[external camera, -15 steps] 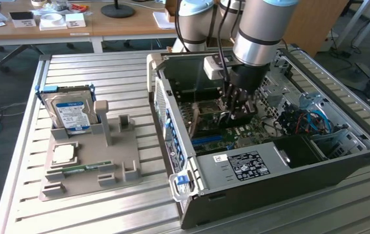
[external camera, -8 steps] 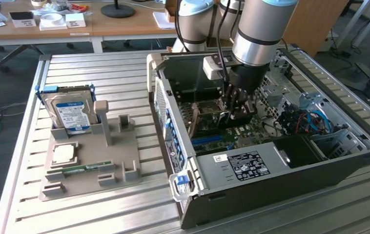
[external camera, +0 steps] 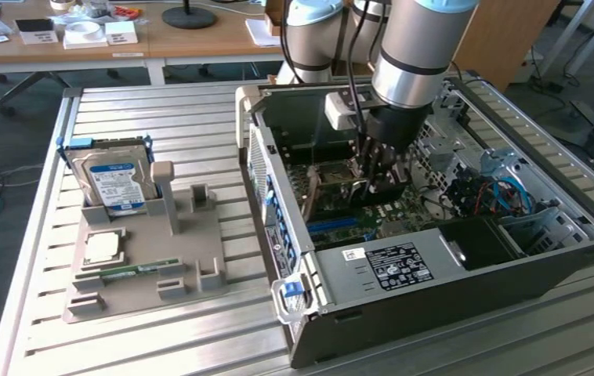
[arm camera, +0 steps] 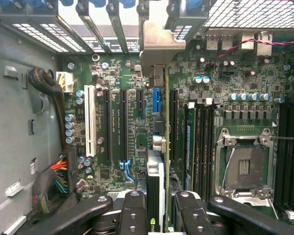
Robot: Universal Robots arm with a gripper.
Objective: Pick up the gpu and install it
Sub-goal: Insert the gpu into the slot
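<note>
I am in the install step. My gripper reaches down inside the open computer case, jaws pinching the gpu by its two faces. The card stands on edge over the motherboard, with its silver bracket at the case's rear wall of slot openings. I judge that seating it calls for the card's lower edge to sit square along the blue slot, followed by a straight push. The card hides its own contact edge, so I cannot tell whether it is already in the slot.
</note>
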